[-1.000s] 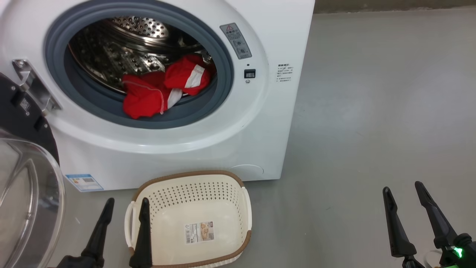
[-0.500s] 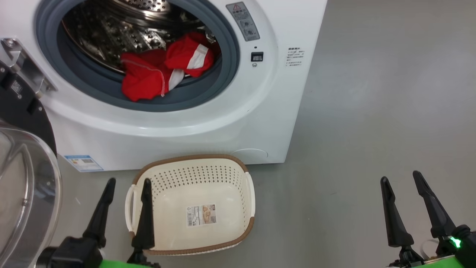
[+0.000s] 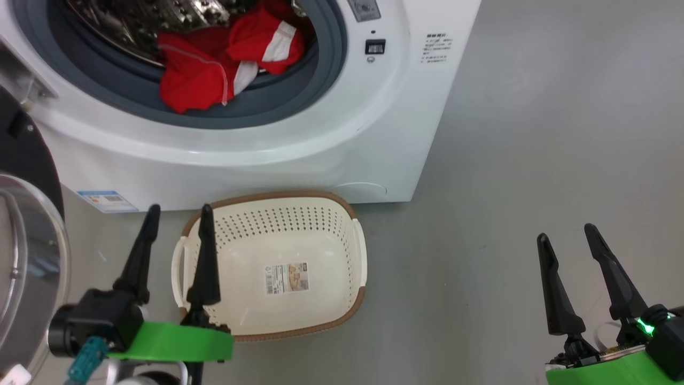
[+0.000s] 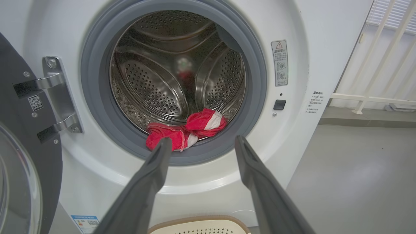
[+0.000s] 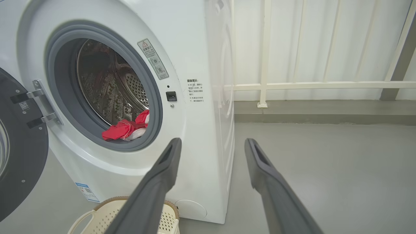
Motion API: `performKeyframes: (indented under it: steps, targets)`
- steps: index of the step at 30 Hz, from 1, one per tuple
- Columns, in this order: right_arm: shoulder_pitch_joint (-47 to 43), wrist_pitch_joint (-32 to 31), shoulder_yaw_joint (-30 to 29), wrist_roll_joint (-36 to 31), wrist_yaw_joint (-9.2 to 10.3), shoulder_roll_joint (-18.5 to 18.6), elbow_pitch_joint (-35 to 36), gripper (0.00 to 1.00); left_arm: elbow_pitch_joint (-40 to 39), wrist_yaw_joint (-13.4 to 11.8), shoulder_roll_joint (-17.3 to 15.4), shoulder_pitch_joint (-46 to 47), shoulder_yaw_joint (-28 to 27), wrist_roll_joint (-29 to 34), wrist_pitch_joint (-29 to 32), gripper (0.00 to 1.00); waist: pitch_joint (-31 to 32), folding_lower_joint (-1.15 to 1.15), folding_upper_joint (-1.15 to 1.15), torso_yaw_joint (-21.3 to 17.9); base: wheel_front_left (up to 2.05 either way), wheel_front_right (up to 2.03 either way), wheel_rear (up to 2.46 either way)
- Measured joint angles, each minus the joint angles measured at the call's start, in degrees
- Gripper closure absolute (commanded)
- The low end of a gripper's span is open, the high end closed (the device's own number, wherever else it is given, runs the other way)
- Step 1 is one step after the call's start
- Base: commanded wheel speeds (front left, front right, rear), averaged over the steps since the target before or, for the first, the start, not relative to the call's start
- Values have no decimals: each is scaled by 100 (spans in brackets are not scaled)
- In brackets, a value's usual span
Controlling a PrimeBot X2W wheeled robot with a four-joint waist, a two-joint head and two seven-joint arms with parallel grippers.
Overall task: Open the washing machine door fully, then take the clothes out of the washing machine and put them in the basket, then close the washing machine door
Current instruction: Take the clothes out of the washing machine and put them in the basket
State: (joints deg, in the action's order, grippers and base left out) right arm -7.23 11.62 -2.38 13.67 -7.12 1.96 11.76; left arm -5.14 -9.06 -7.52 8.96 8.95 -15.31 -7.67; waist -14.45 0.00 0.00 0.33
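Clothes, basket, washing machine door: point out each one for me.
clothes (image 4: pixel 200 124): left wrist view, red fabric at the drum's front lip.
basket (image 3: pixel 278 222): head view, perforated back wall.
washing machine door (image 5: pixel 29 156): right wrist view, black inner frame below the hinges.

Clothes (image 3: pixel 214 69) in the washing machine (image 3: pixel 320 144), basket (image 3: pixel 278 197) just before it

Head camera: high, near, tilted steeply down onto basket (image 3: pixel 278 195) and washing machine (image 3: pixel 347 149) front. Wrist cameras: low, level, facing drum (image 4: pixel 152 87); left head-on, right oblique. All share machine front, basket rim.
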Motion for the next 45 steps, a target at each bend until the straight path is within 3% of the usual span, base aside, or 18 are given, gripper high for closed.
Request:
performKeyframes:
  steps: [8,12,29,40,45]
  targets:
    - [226,8,123,-24,-1,4,-8,0,307,9,-16,639,-152,-114,-47,0,-389,0,0,-72,0,0,0]
    - [313,32,143,-75,0,8,-13,0,525,158,-23,1009,-229,-359,-53,0,-560,0,0,-133,0,0,0]
    - [723,127,290,-65,-1,12,-119,0,1579,364,-314,2680,-390,-438,-97,0,-1186,0,0,-458,0,0,0]
    - [1007,151,352,-65,0,15,-112,0,2810,564,-290,4046,-436,-667,-110,0,-1624,0,0,-501,0,0,0]
    - [1128,152,420,-65,-1,19,-116,0,3453,610,-441,4648,-446,-636,-176,0,-1804,0,0,-557,0,0,0]
